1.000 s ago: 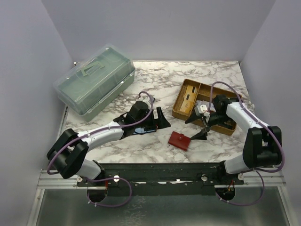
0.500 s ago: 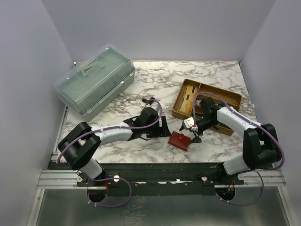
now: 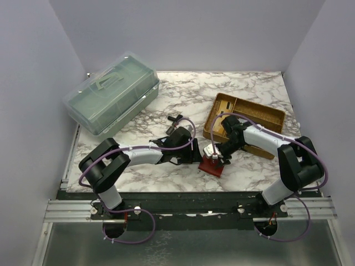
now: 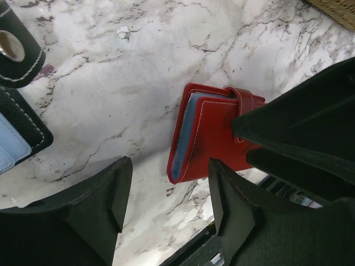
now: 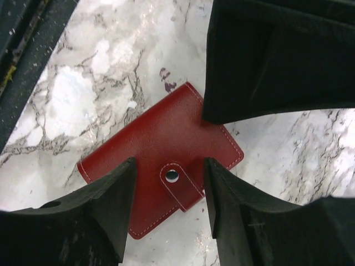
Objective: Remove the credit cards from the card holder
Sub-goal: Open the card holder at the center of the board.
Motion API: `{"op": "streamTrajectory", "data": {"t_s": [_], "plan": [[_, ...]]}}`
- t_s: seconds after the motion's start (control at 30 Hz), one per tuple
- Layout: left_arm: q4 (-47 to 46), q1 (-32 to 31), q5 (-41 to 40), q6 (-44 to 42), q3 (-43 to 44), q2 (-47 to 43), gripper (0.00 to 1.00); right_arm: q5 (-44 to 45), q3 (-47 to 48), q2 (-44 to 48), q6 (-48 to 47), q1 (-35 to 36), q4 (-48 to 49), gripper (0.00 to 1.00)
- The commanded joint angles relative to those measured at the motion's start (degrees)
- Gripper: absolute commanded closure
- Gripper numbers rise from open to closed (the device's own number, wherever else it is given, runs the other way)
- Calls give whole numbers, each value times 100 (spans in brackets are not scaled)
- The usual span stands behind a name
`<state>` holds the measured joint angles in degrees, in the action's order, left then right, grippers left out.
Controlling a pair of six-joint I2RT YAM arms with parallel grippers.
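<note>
The closed red card holder lies at 7 o'clock from the wooden tray, with blue credit cards showing at its edge. The left gripper, half open and empty, is at its 10 o'clock. The right gripper, half open, straddles its strap.

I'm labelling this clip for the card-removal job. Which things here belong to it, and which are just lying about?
Job: red card holder, shut by its snap strap; open black card holder; light blue card in it.
Lying about: green lidded box; wooden tray.
</note>
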<state>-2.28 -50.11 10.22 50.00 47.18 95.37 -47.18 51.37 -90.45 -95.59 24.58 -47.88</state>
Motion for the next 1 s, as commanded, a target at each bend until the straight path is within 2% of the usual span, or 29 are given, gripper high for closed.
{"op": "streamTrajectory", "data": {"t_s": [0.0, 0.17, 0.37, 0.53, 0.73, 0.87, 0.97], "plan": [[-140, -43, 238, 32, 134, 216, 38, 529, -126, -42, -123, 46, 156, 45], [-215, -41, 471, 68, 138, 486, 48, 683, -242, -106, -64, 56, 302, 50], [-206, -43, 508, 82, 101, 561, 51, 752, -306, -186, 40, 81, 416, 58], [-158, -26, 634, 86, 140, 721, 68, 909, -332, -212, 304, 109, 582, 67], [-125, 16, 768, 98, 124, 810, 87, 953, -283, -105, 735, 109, 674, 86], [-88, 105, 756, 110, 36, 738, 96, 709, -78, 180, 1224, 84, 342, 92], [-73, 147, 737, 106, -27, 675, 99, 367, 11, 479, 1482, -12, 129, 94]]}}
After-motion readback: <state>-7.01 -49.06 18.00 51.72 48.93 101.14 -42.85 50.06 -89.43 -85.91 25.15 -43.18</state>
